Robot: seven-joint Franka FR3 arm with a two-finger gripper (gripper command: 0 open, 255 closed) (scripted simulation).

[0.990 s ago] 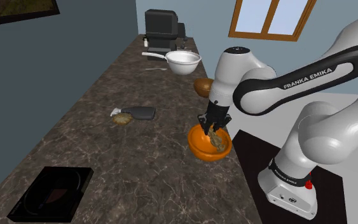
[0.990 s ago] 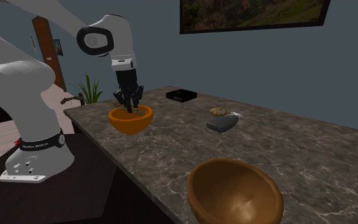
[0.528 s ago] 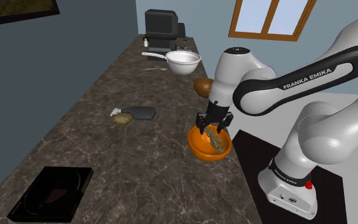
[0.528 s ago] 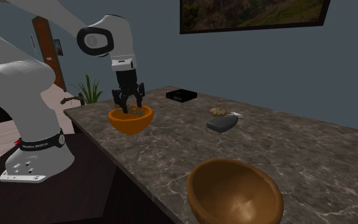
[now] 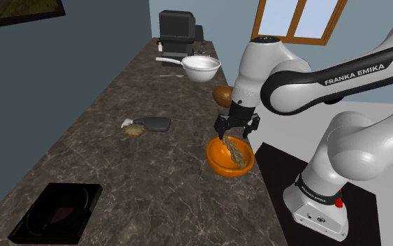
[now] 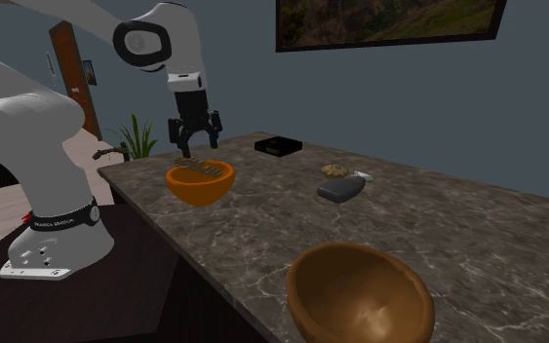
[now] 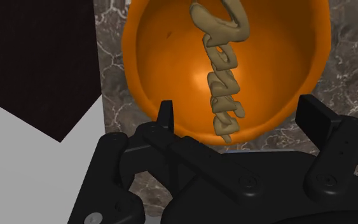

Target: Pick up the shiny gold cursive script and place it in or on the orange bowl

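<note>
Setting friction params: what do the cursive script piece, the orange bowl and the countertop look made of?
Cursive script: dull tan-gold, nearly matte, no clear highlights; metal is not evident.
Orange bowl: smooth and glossy, with a bright highlight inside; plastic or glazed ceramic, can't tell which.
Countertop: dark brown with pale veins, a polished-stone look, likely marble.

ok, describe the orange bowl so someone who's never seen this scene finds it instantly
Follow the long dark marble counter to its edge by the robot's stand; the orange bowl sits there, below the open black gripper. Unlike the brown bowl and the white pan farther along, it is bright orange and holds a dull-gold, chain-like cursive piece.
</note>
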